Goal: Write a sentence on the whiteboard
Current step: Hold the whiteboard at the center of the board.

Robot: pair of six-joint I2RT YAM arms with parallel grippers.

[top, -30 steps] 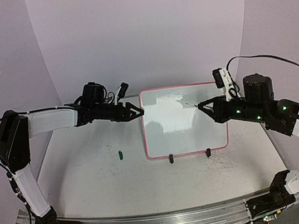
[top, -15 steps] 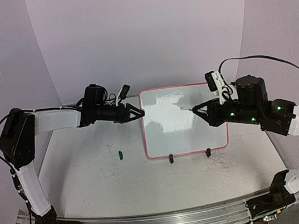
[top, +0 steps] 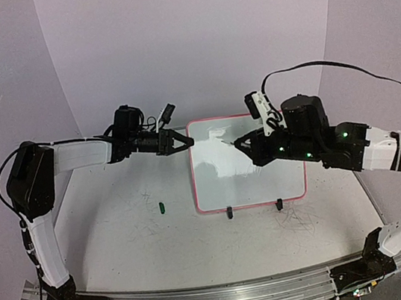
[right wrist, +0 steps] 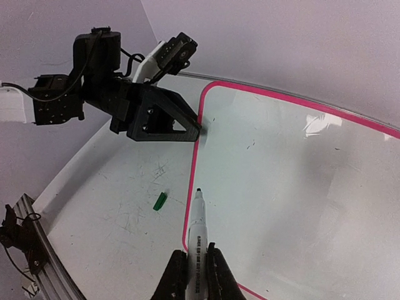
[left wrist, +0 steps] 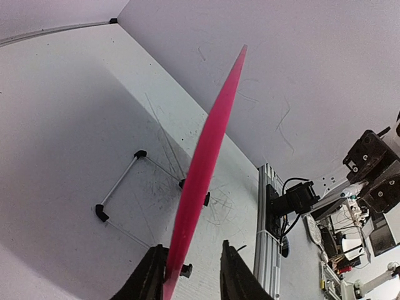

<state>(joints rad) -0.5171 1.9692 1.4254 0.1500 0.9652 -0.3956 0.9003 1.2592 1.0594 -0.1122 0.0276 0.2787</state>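
The big grey-white counter (top: 122,229) has scribbles and scuffs on it. In the middle of it the whiteboard (top: 229,187) with the pink frame stands on two little black feet (top: 229,212). The left claw (top: 189,143) is at the board's upper left edge. Its fingers are apart, one on each side of the frame. The right claw (top: 240,145) is over the board and squeezes a white marker (right wrist: 195,231). The marker's tip points at the board's left side. A tiny green cap (top: 162,208) lies on the counter, left of the board.

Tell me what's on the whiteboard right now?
No words show on the whiteboard, only glare and tiny specks. The marker held in the right fingers hangs over its left edge. From above, the right arm covers part of the board's right side.
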